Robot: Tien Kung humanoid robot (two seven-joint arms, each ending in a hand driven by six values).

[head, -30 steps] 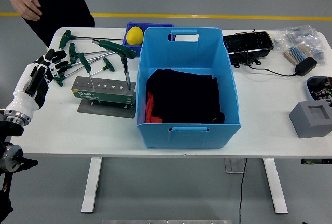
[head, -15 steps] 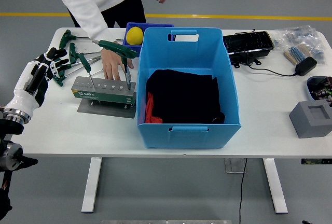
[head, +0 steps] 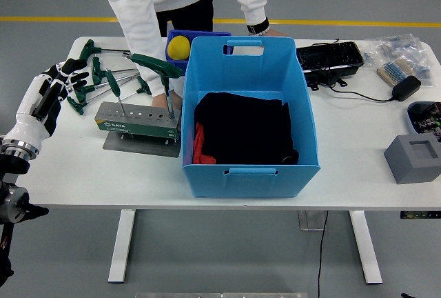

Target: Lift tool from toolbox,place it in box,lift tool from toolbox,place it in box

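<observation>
**Q:** What fills the scene, and where is everything relative to the blue box?

**A:** A white surface (head: pixel 103 174) carries a large blue box (head: pixel 250 167) at its centre, with dark cloth and a bit of red inside. A person in a white top (head: pixel 148 8) leans over the far edge, behind the box. Just left of the box stands the grey toolbox (head: pixel 136 120), a drilled stand on a flat plate. Two green T-handle tools stand upright in it: the larger T-handle tool (head: pixel 160 70) nearest the box, a smaller one (head: pixel 112 87) further left. More green-handled keys (head: pixel 93 53) lie flat beyond the stand.

**Q:** What has just changed?

**A:** A second ago the person stood off at the far left corner. Now they have stepped in directly behind the box, one sleeve reaching down beside the larger tool; the hand at its end is mostly hidden by the tool and the box wall. The robot's left hand (head: pixel 54 90) has barely moved: it hovers far left of the box, fingers spread, holding nothing. The right hand is out of view.

**Q:** What does that mean for the task?

**A:** Probably a pause. No tool has been lifted yet, and the person's arm crowds the robot's path.

**Q:** Anything else nearby?

**A:** A yellow ball (head: pixel 178 47) sits behind the box's left corner; a black tray (head: pixel 329 58) and a grey block (head: pixel 413 158) lie to its right.
</observation>
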